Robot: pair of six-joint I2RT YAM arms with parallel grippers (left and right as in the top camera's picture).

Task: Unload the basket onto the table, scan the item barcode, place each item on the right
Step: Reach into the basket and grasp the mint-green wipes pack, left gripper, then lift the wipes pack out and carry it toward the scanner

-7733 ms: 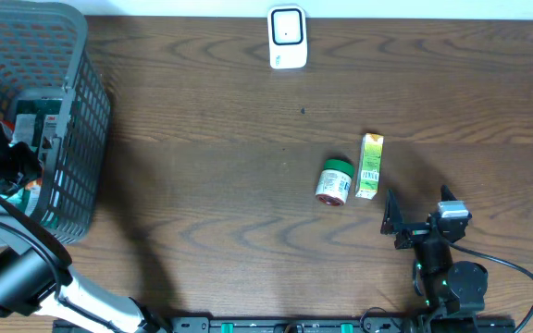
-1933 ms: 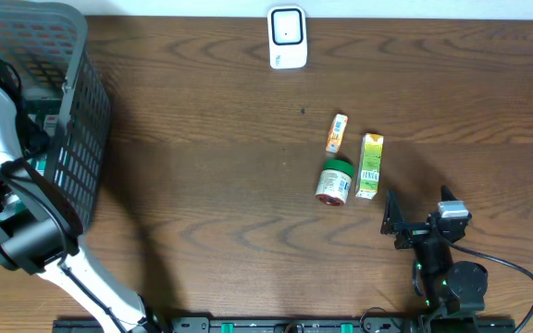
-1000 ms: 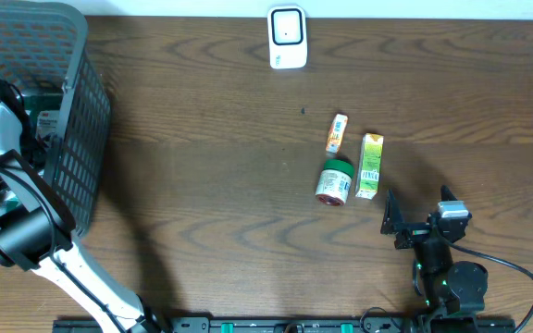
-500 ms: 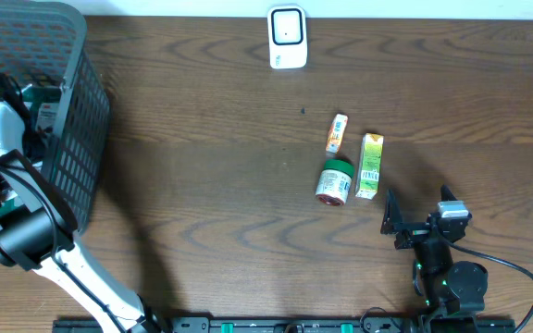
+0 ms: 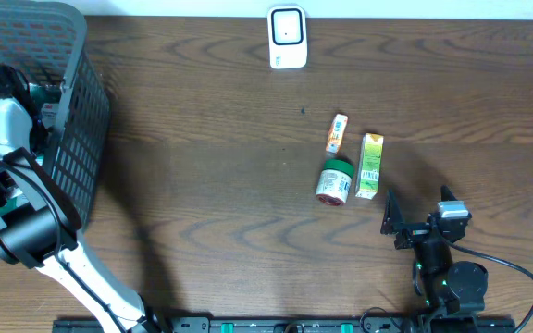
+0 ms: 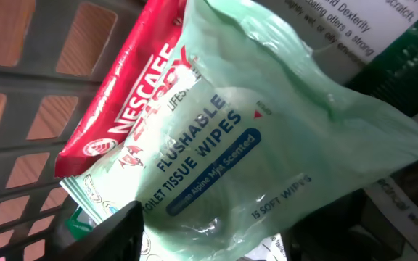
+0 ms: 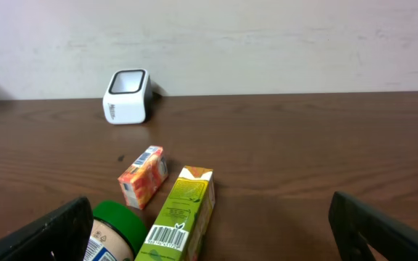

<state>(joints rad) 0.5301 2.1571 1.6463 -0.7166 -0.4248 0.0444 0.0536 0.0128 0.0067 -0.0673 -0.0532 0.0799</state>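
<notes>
Black left fingers (image 6: 115, 232): both show at the lower edge of the wrist view, against the wipes pack; apart or clamped, cannot tell.
Wipes pack (image 6: 267, 145): pale green, "FLUSHABLE TOILET TISSUE WIPES", "15 SOFT WIPES"; it lies in the basket, readable only in the left wrist view.
Sachet (image 6: 115, 116): red, "NESCAFE", beneath the pack.
Basket (image 5: 81, 120): grey mesh, at the tabletop's (image 5: 202, 213) left end.
Left arm (image 5: 3, 139): reaches down into the basket, seen from overhead.
Right fingers (image 7: 71, 225): wide apart, empty, well above the tabletop.
Juice carton (image 7: 180, 217): green, its barcode shows in the right wrist and overhead views.
Scanner (image 7: 127, 94): white, at the far edge.
</notes>
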